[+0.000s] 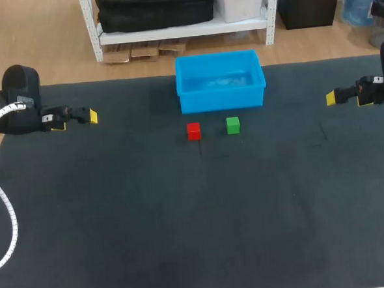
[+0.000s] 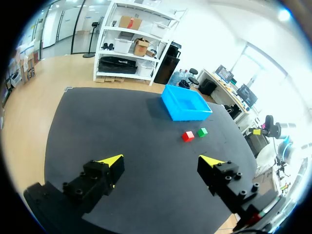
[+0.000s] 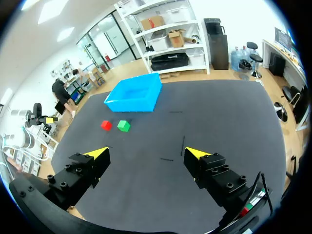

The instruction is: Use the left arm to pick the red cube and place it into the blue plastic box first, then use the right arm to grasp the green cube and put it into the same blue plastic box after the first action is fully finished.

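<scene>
A small red cube (image 1: pixel 194 131) rests on the dark table just in front of the blue plastic box (image 1: pixel 220 81), with a green cube (image 1: pixel 232 125) close to its right. Both cubes show far ahead of each wrist camera: red cube (image 2: pixel 187 136), green cube (image 2: pixel 202 132), box (image 2: pixel 185 104); red cube (image 3: pixel 106 125), green cube (image 3: pixel 123 126), box (image 3: pixel 135 93). My left gripper (image 1: pixel 78 118) hangs open at the table's far left, empty (image 2: pixel 163 161). My right gripper (image 1: pixel 342 97) hangs open at the far right, empty (image 3: pixel 146 153).
The dark mat (image 1: pixel 183 216) covers the whole table. The box looks empty inside. A white cable (image 1: pixel 7 214) loops down from my left arm over the table's left edge.
</scene>
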{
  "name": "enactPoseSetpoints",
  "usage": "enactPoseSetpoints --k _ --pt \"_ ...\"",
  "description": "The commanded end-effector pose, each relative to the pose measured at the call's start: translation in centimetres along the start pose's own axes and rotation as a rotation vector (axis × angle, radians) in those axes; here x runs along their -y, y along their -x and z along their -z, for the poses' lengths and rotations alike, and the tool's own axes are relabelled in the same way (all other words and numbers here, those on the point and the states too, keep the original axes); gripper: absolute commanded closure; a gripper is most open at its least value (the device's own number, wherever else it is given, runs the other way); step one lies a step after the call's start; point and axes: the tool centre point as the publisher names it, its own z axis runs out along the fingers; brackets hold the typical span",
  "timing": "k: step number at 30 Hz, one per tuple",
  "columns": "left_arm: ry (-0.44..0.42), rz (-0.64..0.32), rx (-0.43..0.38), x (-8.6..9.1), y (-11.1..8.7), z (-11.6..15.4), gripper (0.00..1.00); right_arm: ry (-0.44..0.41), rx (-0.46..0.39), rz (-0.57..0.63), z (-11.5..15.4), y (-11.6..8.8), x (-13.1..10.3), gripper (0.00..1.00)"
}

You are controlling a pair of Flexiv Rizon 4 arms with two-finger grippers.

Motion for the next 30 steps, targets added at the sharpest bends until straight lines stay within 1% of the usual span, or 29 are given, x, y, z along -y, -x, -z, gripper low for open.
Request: enactPoseSetpoints --k 1,14,23,30 --pt "-0.006 -0.001 0.004 -0.1 -0.1 0.0 0.00 0.002 -0.001 0.001 0.0 0.0 0.1 0.00" --pt "-0.006 -0.001 0.004 -0.1 -0.1 0.0 0.00 0.002 -0.001 0.001 0.0 0.0 0.1 0.00" --pt "-0.004 0.004 0.017 0.0 0.5 -0.1 0.00 0.002 -0.001 0.001 0.0 0.0 0.1 0.00" --pt "0.042 -0.027 -0.027 0.2 1.2 -0.4 0.00 0.002 -0.001 0.001 0.0 0.0 0.1 0.00"
